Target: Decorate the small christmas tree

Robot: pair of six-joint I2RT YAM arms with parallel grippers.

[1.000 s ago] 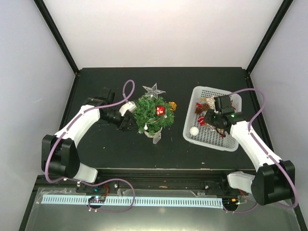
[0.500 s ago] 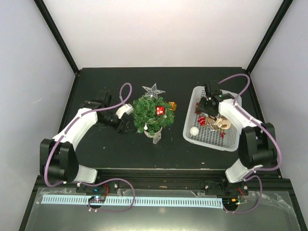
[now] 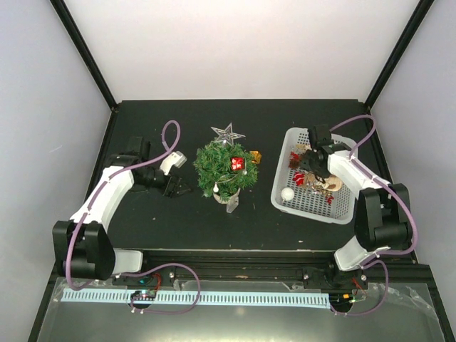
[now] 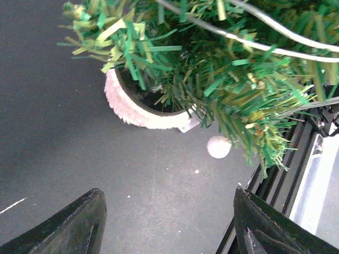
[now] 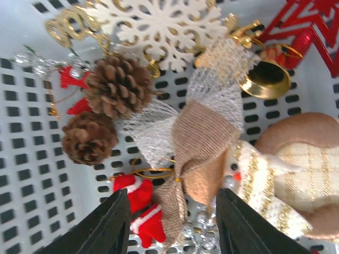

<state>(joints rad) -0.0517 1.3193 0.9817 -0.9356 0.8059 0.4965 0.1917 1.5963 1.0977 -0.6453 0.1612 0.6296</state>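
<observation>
The small christmas tree (image 3: 226,169) stands mid-table with a silver star on top, a red ornament and a white ball. In the left wrist view its branches (image 4: 222,69) and white pot base (image 4: 135,108) fill the top, the white ball (image 4: 219,146) hanging below. My left gripper (image 3: 178,188) is open and empty, just left of the tree. My right gripper (image 3: 305,165) is open over the white mesh basket (image 3: 342,211); between its jaws lie a burlap bow (image 5: 196,143) and a red Santa suit (image 5: 143,211).
In the basket lie two pine cones (image 5: 114,87), a white snowflake (image 5: 159,24), a gold bell (image 5: 267,79), a plaid heart (image 5: 304,169) and a red star ornament (image 5: 302,26). The table's front rail (image 4: 312,169) runs close to the tree.
My left gripper has drawn back leftward from the tree. My right gripper swung up over the far part of the basket, then settled slightly lower.
</observation>
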